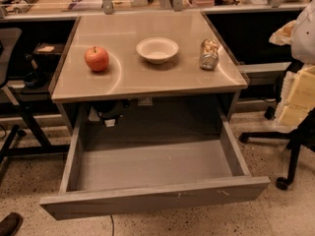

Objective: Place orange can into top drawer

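- Upper left of the counter (147,80): red apple (97,59), no part of the job, well apart from the can.
- Upper centre: white bowl (157,49), between apple and can, touching neither.
- Lower centre: top drawer (152,200), pulled out well past the counter's front edge, open side up and ready to receive; opening step judged done.
- Upper right of the counter: orange can (209,54), resting near the right edge, not gripped, not yet lifted.
- Far right edge of the frame: white and yellowish shapes (300,92), part of the arm; unclear whether they include the claw, so apart or together cannot be told.
- Left to do, by judgement: reach, grasp the can, carry it down into the drawer, release. Nearly the whole job.
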